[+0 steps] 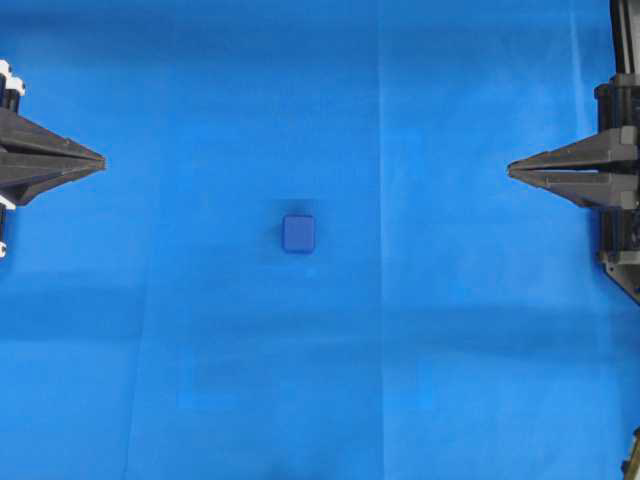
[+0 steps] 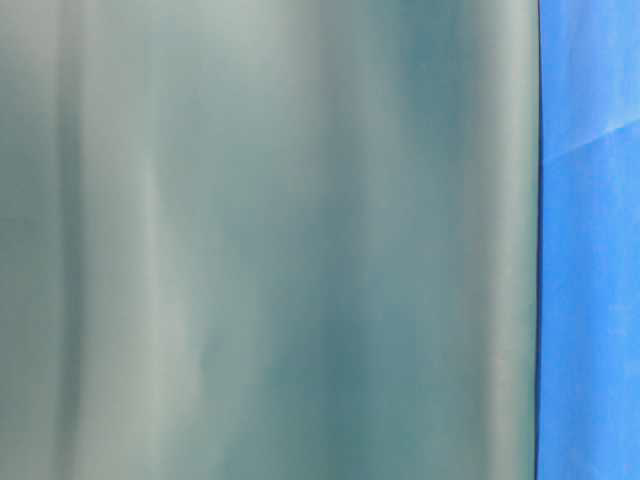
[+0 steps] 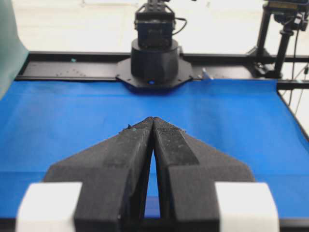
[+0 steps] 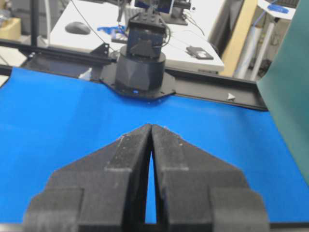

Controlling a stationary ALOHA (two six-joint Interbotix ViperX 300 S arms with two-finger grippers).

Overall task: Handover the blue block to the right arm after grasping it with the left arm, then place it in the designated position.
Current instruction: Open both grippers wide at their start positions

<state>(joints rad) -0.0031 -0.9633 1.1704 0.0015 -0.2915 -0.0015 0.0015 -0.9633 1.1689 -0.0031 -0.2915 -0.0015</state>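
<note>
Nothing yet done: no grasp, no handover, no placing. Left gripper (image 1: 100, 160) at the cloth's left edge, fingers pressed tip to tip, empty. Right gripper (image 1: 512, 170) opposite, likewise closed on nothing. Blue block (image 1: 298, 233) alone between the two, well apart from either tip, slightly nearer the left, partly visible in the left wrist view between the closed fingers. Beneath it all, a bright blue cloth (image 1: 450, 350), creased in faint folds. Beyond the left gripper's tips, the opposite arm's black base (image 3: 154, 60) on a dark rail. Farther off, a pale grey-green curtain (image 4: 289, 96), then a cluttered white desk (image 4: 193, 50) with mouse and cables.
</note>
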